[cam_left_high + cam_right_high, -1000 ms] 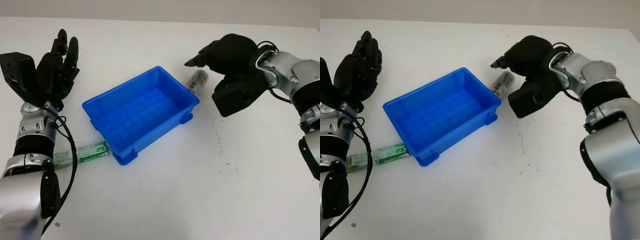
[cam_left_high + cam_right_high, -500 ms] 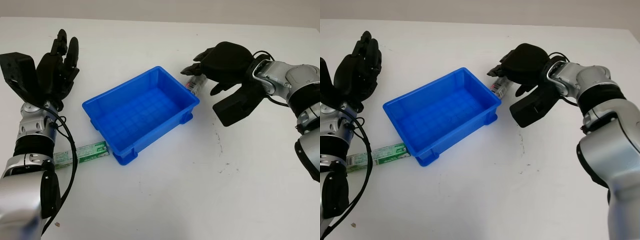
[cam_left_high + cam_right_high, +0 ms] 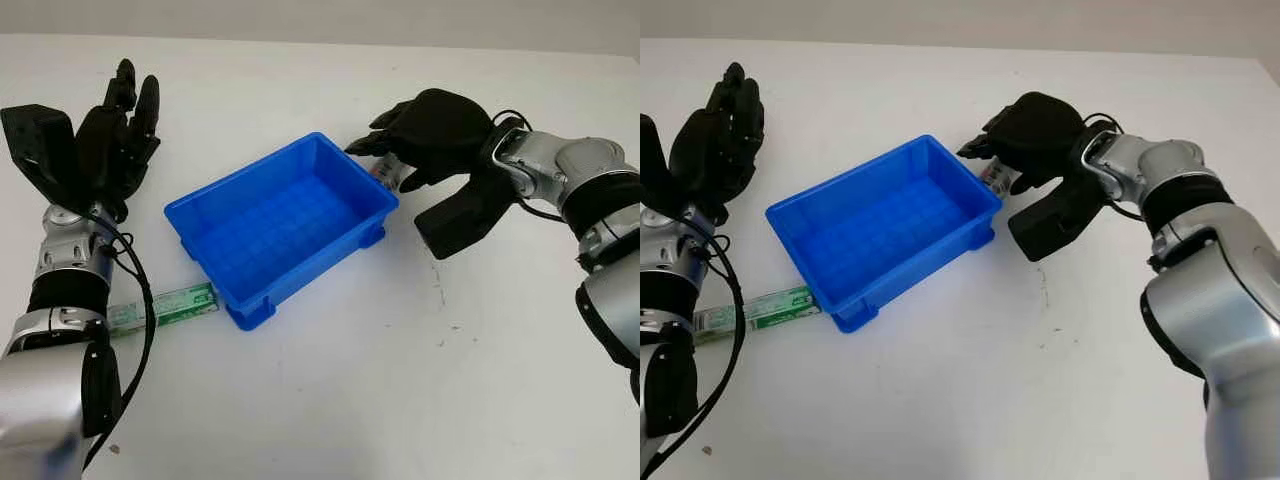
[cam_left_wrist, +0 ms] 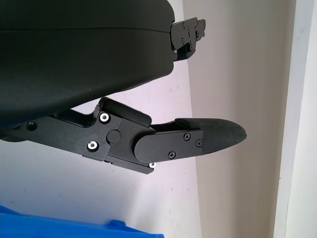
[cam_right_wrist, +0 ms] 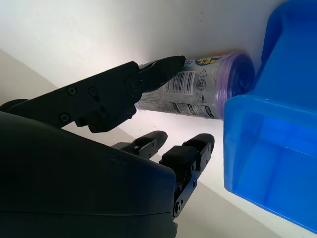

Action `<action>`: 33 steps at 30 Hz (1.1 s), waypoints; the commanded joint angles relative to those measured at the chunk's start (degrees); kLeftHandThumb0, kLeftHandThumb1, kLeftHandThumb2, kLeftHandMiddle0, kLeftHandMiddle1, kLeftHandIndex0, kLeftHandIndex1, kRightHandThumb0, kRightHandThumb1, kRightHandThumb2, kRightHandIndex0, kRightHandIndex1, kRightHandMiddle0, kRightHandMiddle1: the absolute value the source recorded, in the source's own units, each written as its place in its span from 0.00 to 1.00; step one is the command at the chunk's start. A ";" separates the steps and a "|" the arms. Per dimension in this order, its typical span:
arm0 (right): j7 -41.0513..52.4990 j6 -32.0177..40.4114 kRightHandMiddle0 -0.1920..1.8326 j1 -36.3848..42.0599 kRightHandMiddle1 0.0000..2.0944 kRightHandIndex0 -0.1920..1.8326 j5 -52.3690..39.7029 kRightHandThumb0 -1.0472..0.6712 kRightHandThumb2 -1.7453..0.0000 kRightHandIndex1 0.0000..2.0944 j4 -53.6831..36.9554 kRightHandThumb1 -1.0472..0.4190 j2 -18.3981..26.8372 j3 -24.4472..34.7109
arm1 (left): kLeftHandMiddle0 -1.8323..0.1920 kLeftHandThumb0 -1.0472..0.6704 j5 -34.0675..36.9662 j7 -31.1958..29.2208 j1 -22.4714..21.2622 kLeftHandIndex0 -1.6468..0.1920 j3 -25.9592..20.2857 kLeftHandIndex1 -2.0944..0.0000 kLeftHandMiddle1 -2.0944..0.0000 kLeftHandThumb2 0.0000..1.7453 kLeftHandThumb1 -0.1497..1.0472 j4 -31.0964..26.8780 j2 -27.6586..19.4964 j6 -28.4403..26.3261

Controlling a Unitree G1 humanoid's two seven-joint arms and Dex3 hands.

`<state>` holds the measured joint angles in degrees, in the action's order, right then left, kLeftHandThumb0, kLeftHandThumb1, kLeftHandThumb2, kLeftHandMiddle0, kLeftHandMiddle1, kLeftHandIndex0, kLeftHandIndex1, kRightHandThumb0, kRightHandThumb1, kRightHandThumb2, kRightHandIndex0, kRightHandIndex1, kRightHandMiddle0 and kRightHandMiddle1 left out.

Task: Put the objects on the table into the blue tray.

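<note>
The roll [image 5: 198, 91], a labelled cylinder with a purple end, lies on the table [image 3: 400, 380] just beside the blue tray [image 3: 280, 225], against its far right corner. Your right hand [image 3: 425, 125] sits over it, one finger [image 5: 148, 74] laid on the label and the other two below it, so it is not yet gripped. Close all three around the body before you lift (the tray wall is very near). The right wrist view gives you that contact; the head views hide the roll under the hand. They add the green box [image 3: 165, 305] beside the tray's near left corner and the left hand [image 3: 105, 140], open and raised well clear.
</note>
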<state>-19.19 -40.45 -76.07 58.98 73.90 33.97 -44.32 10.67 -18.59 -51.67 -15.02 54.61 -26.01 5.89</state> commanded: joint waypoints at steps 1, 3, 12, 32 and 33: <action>-0.66 0.13 0.40 1.18 0.05 0.40 0.52 0.49 0.97 0.07 0.49 0.12 -0.35 -0.76 | 1.00 0.19 0.40 -0.15 -0.59 1.00 -0.44 1.00 1.00 0.28 1.00 -0.95 -0.37 -0.51; -0.37 0.43 0.41 1.55 0.06 0.42 0.88 0.48 0.97 0.08 0.70 0.12 -0.70 -1.27 | 1.00 0.19 0.15 -0.04 -0.60 1.00 -0.25 1.00 1.00 0.28 1.00 -0.97 -0.53 -0.32; -4.75 6.08 0.34 2.89 0.91 0.43 4.72 0.33 0.96 0.94 1.43 0.04 -1.66 -5.16 | 1.00 0.19 0.02 -0.11 -0.44 1.00 -0.28 1.00 1.00 0.29 1.00 -1.14 -1.06 -0.04; -8.17 17.60 0.36 -1.38 1.00 0.50 0.83 0.36 0.93 1.00 2.58 0.00 0.25 -0.62 | 1.00 0.19 0.20 -0.05 -0.51 1.00 -0.20 1.00 1.00 0.29 1.00 -0.98 -0.68 -0.21; -7.92 17.65 0.37 -1.85 1.00 0.51 -0.57 0.35 0.92 1.00 2.43 0.00 0.19 0.72 | 1.00 0.20 0.25 -0.28 -0.42 1.00 -0.23 1.00 1.00 0.29 1.00 -0.95 -0.76 -0.06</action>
<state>-26.81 -23.39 -75.51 59.70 76.47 33.11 -45.28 10.88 -18.63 -51.67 -15.08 54.59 -26.35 5.31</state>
